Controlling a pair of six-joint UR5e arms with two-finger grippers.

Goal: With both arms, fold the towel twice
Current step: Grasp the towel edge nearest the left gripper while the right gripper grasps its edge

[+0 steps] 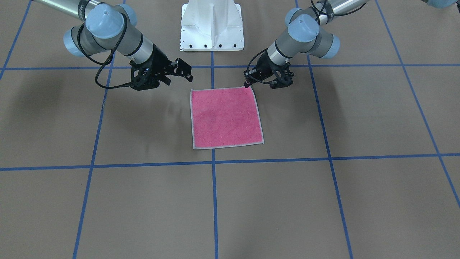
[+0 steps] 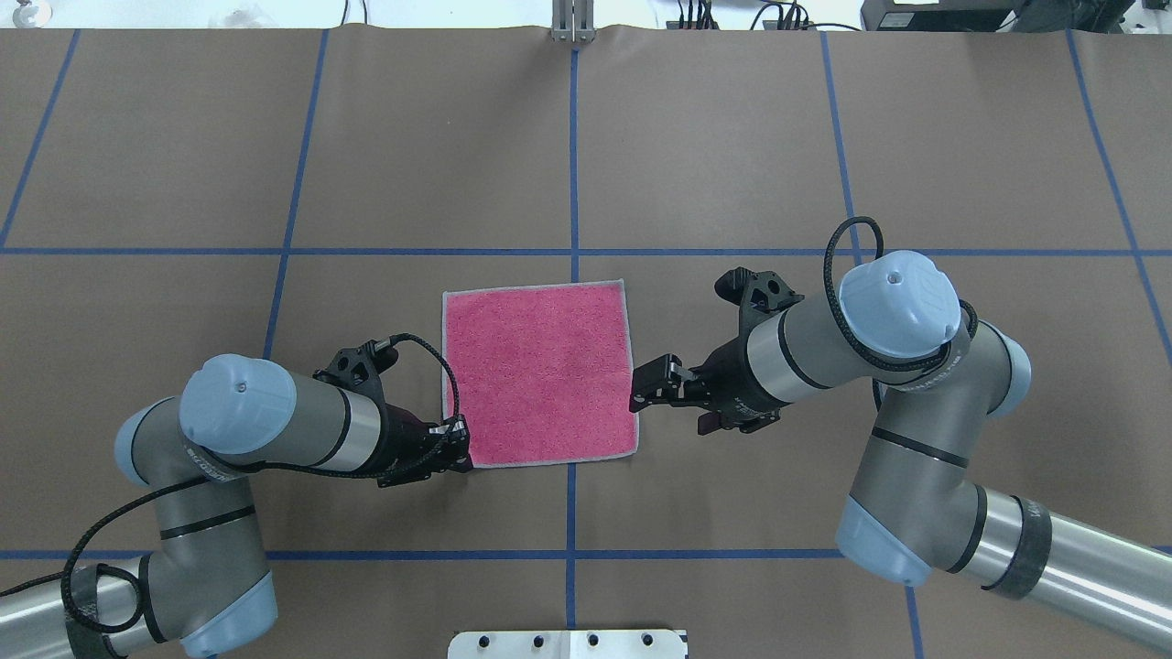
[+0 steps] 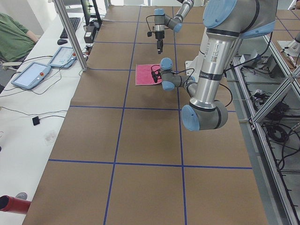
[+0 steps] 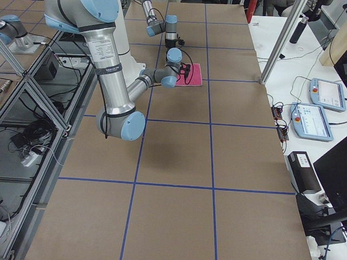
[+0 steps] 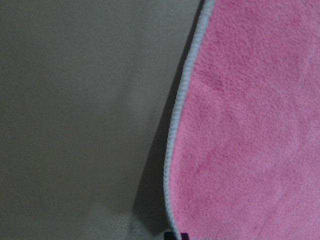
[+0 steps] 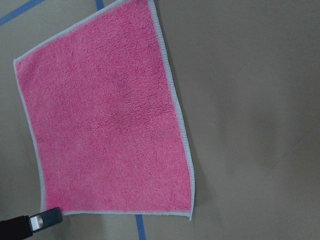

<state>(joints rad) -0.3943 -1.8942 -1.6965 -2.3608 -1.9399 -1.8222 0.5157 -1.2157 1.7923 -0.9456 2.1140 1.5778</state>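
You have the towel flat, pink up, on the table: left fingers sit at its robot-side left corner, closure unclear, while right fingers, apart, hover beside its right edge.

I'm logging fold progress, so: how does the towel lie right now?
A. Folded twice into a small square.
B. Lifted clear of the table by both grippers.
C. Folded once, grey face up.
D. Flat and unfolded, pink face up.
D: the towel lies spread as a full square on the table, pink face up, with its light border showing along all four sides and no fold in it.
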